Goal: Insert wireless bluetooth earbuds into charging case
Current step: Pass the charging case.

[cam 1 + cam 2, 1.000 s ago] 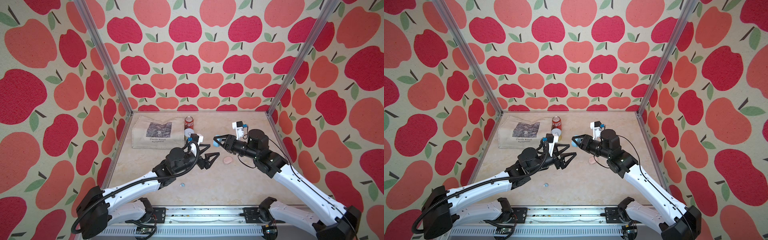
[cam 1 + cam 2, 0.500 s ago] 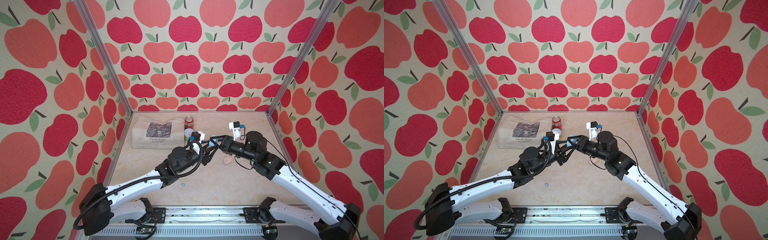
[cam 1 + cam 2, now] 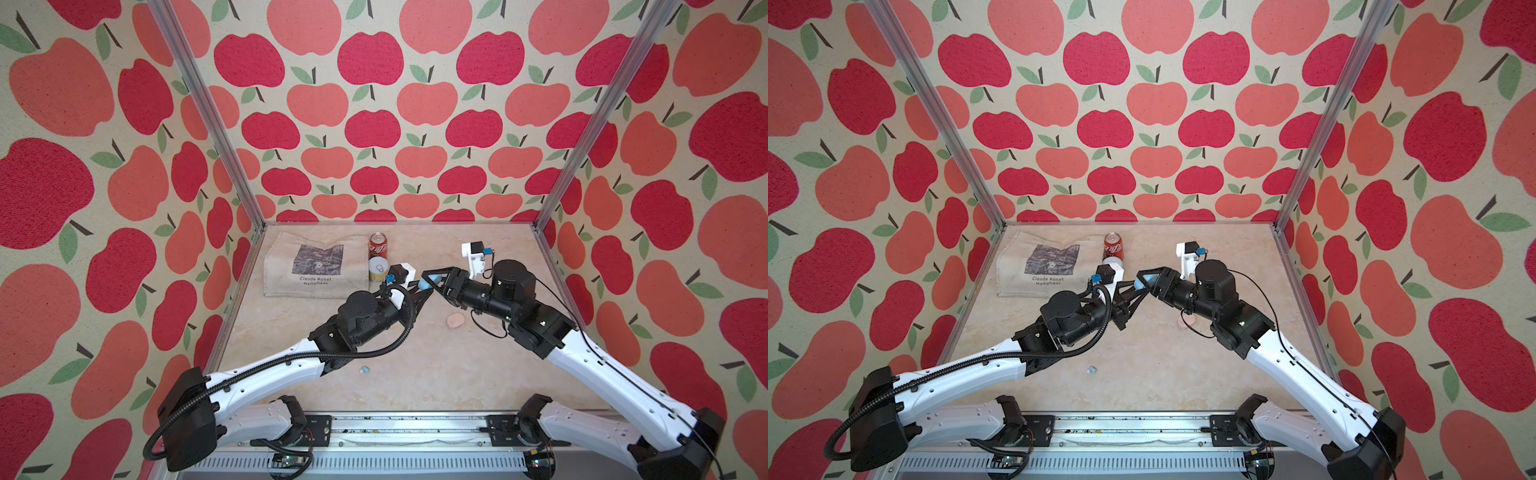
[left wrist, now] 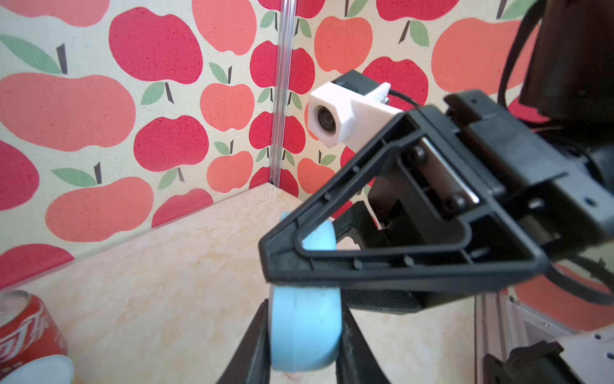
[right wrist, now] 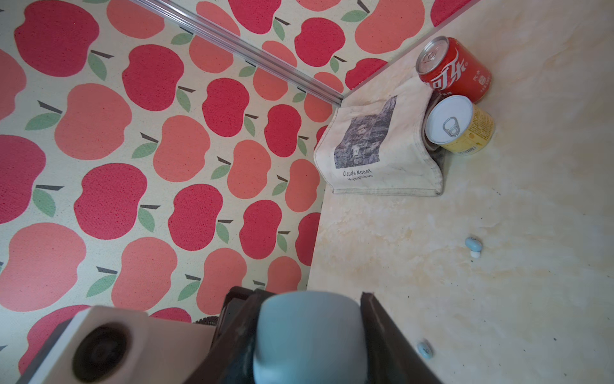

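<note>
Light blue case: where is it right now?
In a top view the light blue case is raised above the middle of the table, between the fingers of the left gripper and the right gripper, just right of the yellow can.

The walls [image 3: 374, 124] show crimson and coral apples with green leaves on cream, and the table [image 3: 436, 374] is marbled beige. The tote bag [image 3: 282, 266] is off-white with a grey print and black lettering, next to a red can [image 3: 378, 249] and a yellow can [image 5: 471, 133] with a white lid. The light blue case [image 4: 305, 332], pink case [image 3: 455, 320] and light blue earbud [image 5: 473, 246] are plain pastels, and the arms [image 3: 270, 374] are white and black.
</note>
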`<state>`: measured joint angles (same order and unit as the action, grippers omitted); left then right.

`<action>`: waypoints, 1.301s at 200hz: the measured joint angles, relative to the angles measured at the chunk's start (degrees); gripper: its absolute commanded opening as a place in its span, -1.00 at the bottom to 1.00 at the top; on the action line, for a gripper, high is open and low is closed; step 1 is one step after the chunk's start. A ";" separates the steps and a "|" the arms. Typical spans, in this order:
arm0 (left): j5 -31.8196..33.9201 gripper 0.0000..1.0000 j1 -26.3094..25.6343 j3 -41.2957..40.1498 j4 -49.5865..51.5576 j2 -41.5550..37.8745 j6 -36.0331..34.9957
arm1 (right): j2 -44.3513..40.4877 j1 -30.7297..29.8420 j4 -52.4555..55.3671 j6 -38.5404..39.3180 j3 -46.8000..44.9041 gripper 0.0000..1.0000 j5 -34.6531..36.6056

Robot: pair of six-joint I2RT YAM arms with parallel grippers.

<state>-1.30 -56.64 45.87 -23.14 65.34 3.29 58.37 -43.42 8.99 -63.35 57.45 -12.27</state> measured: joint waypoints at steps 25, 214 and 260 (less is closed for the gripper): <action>-0.72 -0.89 -0.46 1.62 6.84 -2.78 -10.19 | -1.84 4.94 8.20 -0.70 3.54 0.21 -1.66; 4.72 -0.95 -1.88 6.16 21.00 -3.41 -61.75 | 1.51 8.48 27.61 -23.52 8.87 0.18 -19.45; 5.62 -0.94 -3.41 6.23 20.11 -1.22 -62.66 | 1.99 8.15 22.84 -26.21 7.74 0.00 -19.10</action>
<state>4.32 -60.05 52.10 -3.03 64.12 -59.37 60.36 -35.27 31.83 -89.56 65.19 -31.38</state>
